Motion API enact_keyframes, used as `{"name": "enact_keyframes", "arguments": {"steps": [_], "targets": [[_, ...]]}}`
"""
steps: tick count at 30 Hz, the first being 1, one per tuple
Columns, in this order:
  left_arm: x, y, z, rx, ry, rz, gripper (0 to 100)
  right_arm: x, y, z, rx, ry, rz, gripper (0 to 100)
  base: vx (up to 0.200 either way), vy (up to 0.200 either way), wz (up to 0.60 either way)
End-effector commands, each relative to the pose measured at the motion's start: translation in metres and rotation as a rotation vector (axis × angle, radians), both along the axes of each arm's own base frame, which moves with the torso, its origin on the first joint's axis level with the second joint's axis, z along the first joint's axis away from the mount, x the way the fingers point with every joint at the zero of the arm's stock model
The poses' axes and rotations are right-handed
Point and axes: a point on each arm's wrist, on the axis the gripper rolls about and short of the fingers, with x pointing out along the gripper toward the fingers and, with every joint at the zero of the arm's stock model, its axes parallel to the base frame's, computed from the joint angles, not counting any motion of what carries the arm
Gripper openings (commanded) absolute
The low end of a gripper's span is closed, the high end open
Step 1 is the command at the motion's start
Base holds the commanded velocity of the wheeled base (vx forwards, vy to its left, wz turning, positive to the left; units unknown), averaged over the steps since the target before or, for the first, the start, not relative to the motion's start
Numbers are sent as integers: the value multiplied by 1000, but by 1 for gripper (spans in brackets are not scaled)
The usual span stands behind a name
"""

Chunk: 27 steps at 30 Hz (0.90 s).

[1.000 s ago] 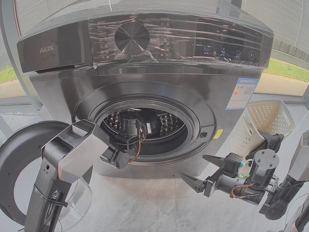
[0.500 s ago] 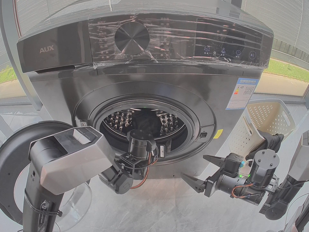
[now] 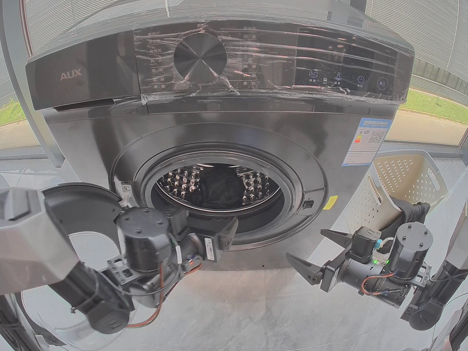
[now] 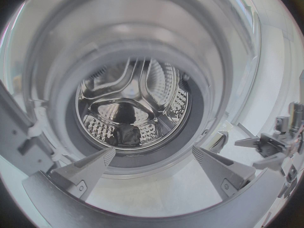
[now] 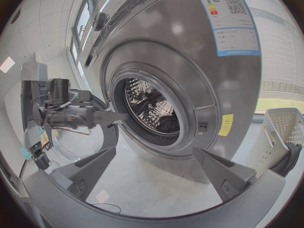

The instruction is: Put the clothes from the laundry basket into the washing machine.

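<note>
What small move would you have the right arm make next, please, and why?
Probably swing the right gripper toward the laundry basket, onto the dark garment draped over its rim. That gripper is open, empty and points away from the basket, while another dark cloth lies in the drum.

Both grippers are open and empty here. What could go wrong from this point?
1. The cloth hangs over the rim of the basket, so the right gripper may drag the basket along or drop the cloth on the floor.
2. The left gripper sits before the drum, so they could collide if the right one brings the cloth there.
3. The left gripper is also close to the open door and might knock it.
</note>
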Motion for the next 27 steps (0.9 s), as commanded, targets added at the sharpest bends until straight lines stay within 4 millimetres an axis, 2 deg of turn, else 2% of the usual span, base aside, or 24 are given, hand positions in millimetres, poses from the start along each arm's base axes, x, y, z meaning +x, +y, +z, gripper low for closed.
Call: {"name": "enact_keyframes", "arguments": {"steps": [1, 5, 10, 12, 13, 17, 23, 27], "targets": [[-68, 55, 38, -83, -94, -9, 100, -10, -21, 21, 39, -61, -87, 100, 0, 0, 0], [-88, 75, 41, -86, -109, 20, 100, -14, -39, 26, 40, -62, -154, 100, 0, 0, 0], [-99, 93, 45, -66, -146, 99, 100, -17, -72, 27, 21, -68, -285, 100, 0, 0, 0], [-101, 97, 45, -62, -151, 116, 100, -18, -78, 27, 20, -66, -301, 100, 0, 0, 0], [-107, 106, 46, -63, -161, 136, 100, -23, -86, 27, 18, -66, -326, 100, 0, 0, 0], [-118, 118, 44, -67, -171, 143, 100, -31, -86, 30, 21, -61, -319, 100, 0, 0, 0], [-128, 128, 48, -69, -199, 171, 100, -35, -89, 31, 16, -48, -352, 100, -200, 0, 0], [-136, 138, 55, -74, -242, 182, 100, -45, -93, 35, 5, -35, -347, 100, -200, 0, 0]]}}
